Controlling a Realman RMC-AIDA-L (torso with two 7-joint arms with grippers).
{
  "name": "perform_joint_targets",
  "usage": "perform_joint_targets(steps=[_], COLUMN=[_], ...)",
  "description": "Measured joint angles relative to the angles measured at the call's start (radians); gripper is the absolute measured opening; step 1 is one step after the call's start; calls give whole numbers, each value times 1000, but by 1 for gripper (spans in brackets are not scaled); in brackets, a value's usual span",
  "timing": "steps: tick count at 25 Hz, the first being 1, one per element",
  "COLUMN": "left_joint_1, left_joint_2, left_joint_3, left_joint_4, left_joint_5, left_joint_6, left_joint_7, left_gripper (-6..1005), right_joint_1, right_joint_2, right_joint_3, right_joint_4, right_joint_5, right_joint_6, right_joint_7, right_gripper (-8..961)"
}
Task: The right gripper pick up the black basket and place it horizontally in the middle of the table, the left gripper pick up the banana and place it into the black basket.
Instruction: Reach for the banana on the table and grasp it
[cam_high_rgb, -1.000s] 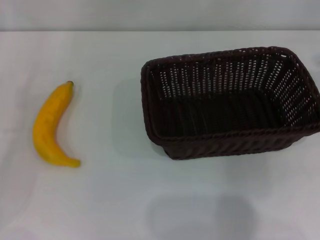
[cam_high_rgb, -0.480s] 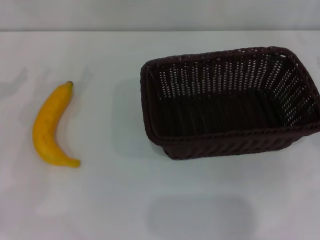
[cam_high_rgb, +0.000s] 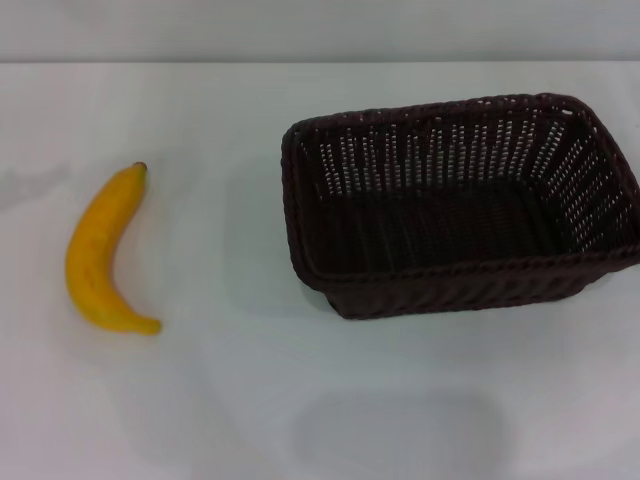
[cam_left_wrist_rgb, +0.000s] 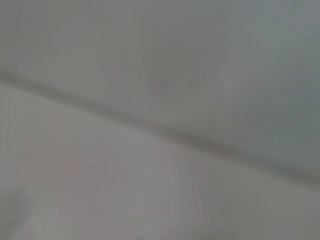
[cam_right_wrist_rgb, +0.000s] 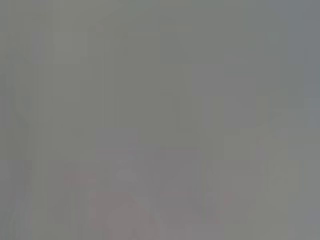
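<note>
The black basket (cam_high_rgb: 460, 205) stands upright on the white table (cam_high_rgb: 250, 400) at the right of the head view, its long side lying left to right, and it holds nothing. The yellow banana (cam_high_rgb: 100, 250) lies on the table at the left, stem tip pointing away from me, well apart from the basket. Neither gripper shows in the head view. The left wrist view shows only a pale surface crossed by a faint line. The right wrist view shows only plain grey.
The table's far edge (cam_high_rgb: 320, 62) meets a grey wall at the top of the head view. A faint shadow (cam_high_rgb: 395, 435) lies on the table in front of the basket.
The banana and the basket have not moved. Only faint shadows on the table at the left and front have shifted.
</note>
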Motion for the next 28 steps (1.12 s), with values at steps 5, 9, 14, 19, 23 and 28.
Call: perform_joint_targets(steps=[5,9,14,19,23,28], left_joint_1=[-169,-252,-325,-369,-396,-420], left_joint_2=[16,11,-11,-48,-63,-80], left_joint_3=[-38,-33,-33,-32,-31,-31], left_joint_4=[-35,-109,-258,-357,-417,-461], left_joint_5=[347,499,557,578,575,595], left_joint_6=[-203,-258,-192,-93,-57,-41], left_joint_7=[-76,-66,-27,-10,-6,-12], left_gripper=[856,855,853,851,849,847], right_joint_1=[8,36,61,72,81,87], right_joint_2=[1,1,1,1,-1,0], right_joint_3=[1,2,2,2,3,4], right_joint_4=[45,86,124,148,153,148], right_joint_5=[74,136,151,160,161,165], right_joint_6=[-9,-12,-3,-8,-17,-17], right_joint_7=[-109,-179,-212,-246,-261,-268], right_gripper=[401,402,403,404,405,406])
